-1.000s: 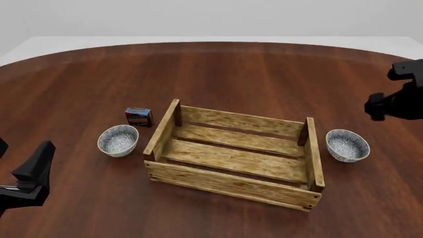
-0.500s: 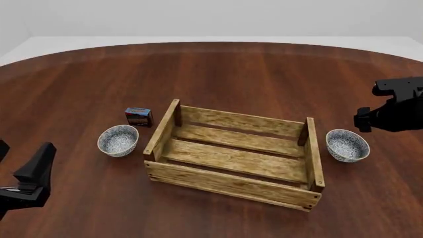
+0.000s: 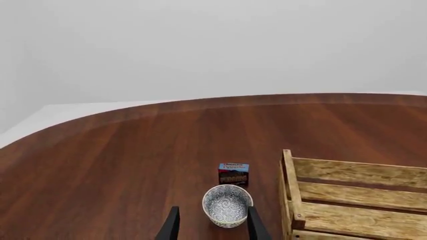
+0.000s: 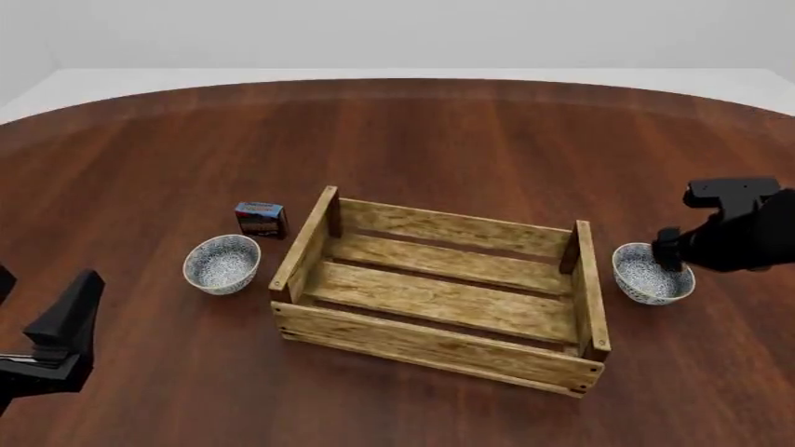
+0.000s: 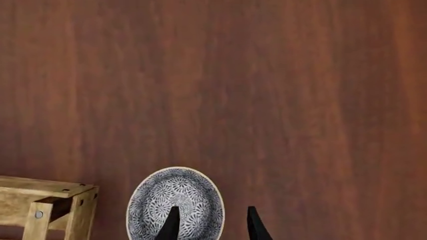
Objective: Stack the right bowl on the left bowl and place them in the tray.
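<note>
The left bowl (image 4: 223, 264), white with a blue pattern, stands left of the tray (image 4: 435, 346), a wide wooden crate of slats. An alike right bowl (image 4: 646, 277) stands by the crate's right end. My right gripper (image 4: 680, 251) hangs over that bowl's right rim. In the right wrist view it (image 5: 212, 226) is open, one finger above the bowl's (image 5: 175, 202) inside and the other outside the rim. My left gripper (image 4: 44, 284) is open near the front left, well short of the left bowl (image 3: 227, 204), which shows just beyond its (image 3: 212, 227) fingertips.
A small blue-and-red box (image 4: 261, 219) sits just behind the left bowl, close to the crate's rear left post. Both wrist views catch an end of the crate (image 3: 360, 195) (image 5: 47, 205). The round brown table (image 4: 435, 130) ends at the back.
My right arm has come down and to the left, from beyond the right bowl to right over its rim. The left arm, both bowls and the crate have not moved.
</note>
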{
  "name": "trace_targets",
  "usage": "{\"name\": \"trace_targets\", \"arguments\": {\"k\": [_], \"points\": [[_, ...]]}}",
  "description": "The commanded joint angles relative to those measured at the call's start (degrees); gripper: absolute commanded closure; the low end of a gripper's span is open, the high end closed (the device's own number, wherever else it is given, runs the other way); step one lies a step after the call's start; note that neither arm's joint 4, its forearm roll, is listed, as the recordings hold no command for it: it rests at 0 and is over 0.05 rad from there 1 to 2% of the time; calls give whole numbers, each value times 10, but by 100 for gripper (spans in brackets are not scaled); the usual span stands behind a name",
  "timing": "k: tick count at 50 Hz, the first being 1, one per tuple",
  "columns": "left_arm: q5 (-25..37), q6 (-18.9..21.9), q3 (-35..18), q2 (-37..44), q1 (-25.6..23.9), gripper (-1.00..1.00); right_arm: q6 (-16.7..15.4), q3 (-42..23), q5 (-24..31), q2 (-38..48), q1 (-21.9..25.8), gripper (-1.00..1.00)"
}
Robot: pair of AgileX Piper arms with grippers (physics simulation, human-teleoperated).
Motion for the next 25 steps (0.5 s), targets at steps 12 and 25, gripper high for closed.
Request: {"name": "trace_targets", "arguments": {"k": [12,25], "points": [[-8,-4,4,3,-3,-100,18,12,-38,36,7,-100],[-15,-7,6,9,-1,-100,21,15,-51,58,6,-100]]}}
